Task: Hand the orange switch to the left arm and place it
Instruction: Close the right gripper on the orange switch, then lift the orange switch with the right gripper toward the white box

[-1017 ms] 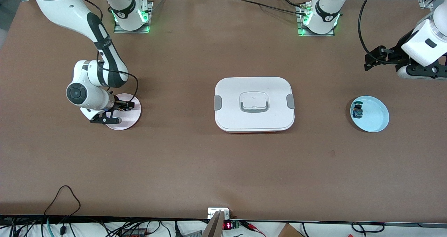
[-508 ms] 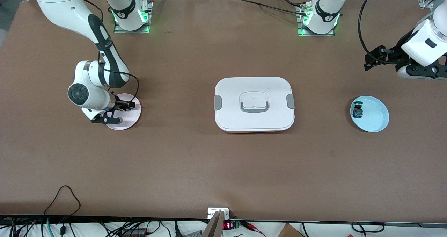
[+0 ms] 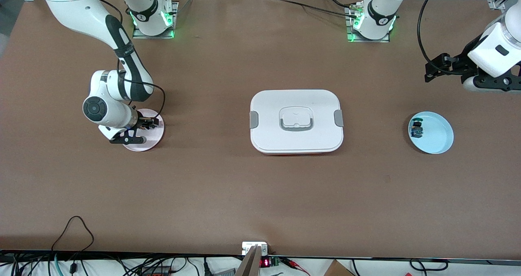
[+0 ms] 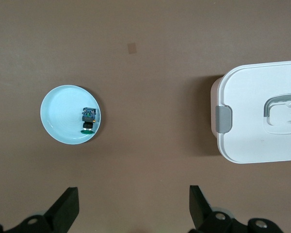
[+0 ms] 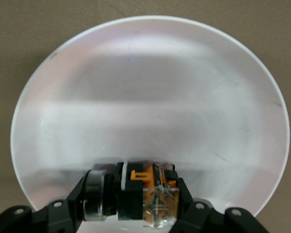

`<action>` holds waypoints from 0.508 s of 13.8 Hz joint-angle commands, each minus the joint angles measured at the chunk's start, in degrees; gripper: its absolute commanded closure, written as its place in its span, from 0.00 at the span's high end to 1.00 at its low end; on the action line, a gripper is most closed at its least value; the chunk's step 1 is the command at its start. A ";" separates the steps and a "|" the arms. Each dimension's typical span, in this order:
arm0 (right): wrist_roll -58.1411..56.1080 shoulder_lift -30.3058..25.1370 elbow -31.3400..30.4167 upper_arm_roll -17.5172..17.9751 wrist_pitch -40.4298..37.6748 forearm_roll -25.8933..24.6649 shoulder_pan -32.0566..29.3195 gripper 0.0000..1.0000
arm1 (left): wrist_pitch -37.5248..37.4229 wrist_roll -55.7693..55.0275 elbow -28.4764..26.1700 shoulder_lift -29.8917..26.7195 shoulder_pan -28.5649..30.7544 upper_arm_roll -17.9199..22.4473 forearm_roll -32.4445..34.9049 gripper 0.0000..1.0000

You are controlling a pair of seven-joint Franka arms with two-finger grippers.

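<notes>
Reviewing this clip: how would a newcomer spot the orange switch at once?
Start at the white box mid-table, then go toward the right arm's end to the pink plate. There the right claw grips the orange switch; the other switch, green-capped, lies on the blue plate.

No legible txt, labels or nos. anywhere; red display digits at table edge unreadable.
</notes>
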 commanded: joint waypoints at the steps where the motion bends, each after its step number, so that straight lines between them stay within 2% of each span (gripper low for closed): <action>1: -1.01 -1.28 0.82 0.62 -1.56 0.53 0.14 0.11 | -0.49 1.56 1.74 0.87 0.13 -0.07 0.42 1.00; 7: -4.18 -4.61 10.22 0.72 -15.35 0.53 -0.30 0.01 | -0.49 1.56 1.74 0.87 0.13 -0.07 0.33 1.00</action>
